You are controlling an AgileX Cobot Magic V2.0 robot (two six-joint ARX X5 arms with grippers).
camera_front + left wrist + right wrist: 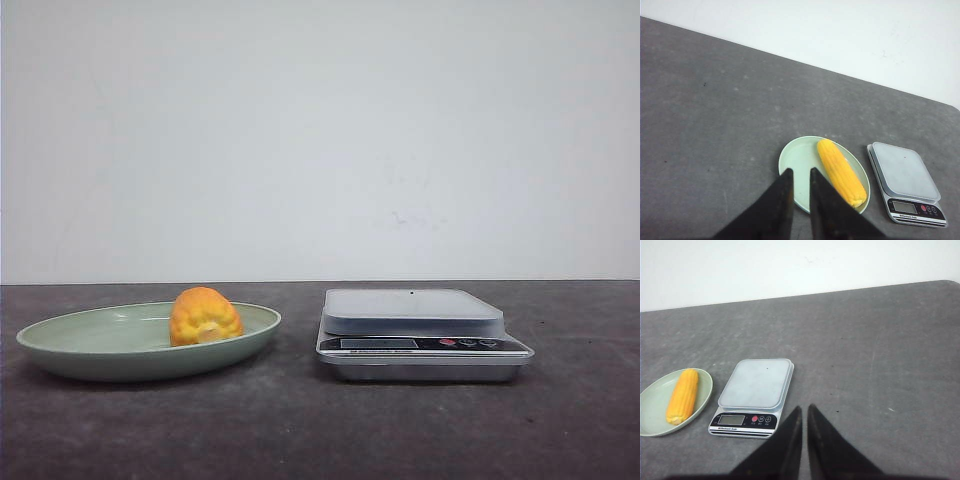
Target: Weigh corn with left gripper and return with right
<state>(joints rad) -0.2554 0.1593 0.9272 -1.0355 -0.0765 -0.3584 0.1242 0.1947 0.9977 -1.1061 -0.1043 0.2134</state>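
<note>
Nearest to me, both arms hang back above the near part of the grey table (320, 430), neither one reaching the things on it. The left gripper (800, 181) has its two black tapering fingers (782, 192) drawn nearly together with only a thin slit between them, and nothing is caught in that slit. The right gripper (804, 416) looks the same: dark fingers (791, 432) almost meeting, a narrow gap, nothing held.

Further out on the left sits a pale green plate (60, 345), shallow and oval from where I stand. The corn (205, 316) lies inside it, toward the plate's right side. From the front only its rounded orange-yellow end shows, so it seems stubby, but the wrist views show a long cob running near to far across the plate, its pale cut end toward the near rim.

Just to the right of the plate, apart from it, stands a small silver kitchen scale (424, 335). Its flat grey platform (412, 304) carries nothing. The display strip with its small buttons faces the near side; I cannot read anything on it.

Behind everything, at the far edge of the table, rises a plain white wall (320, 140)
</note>
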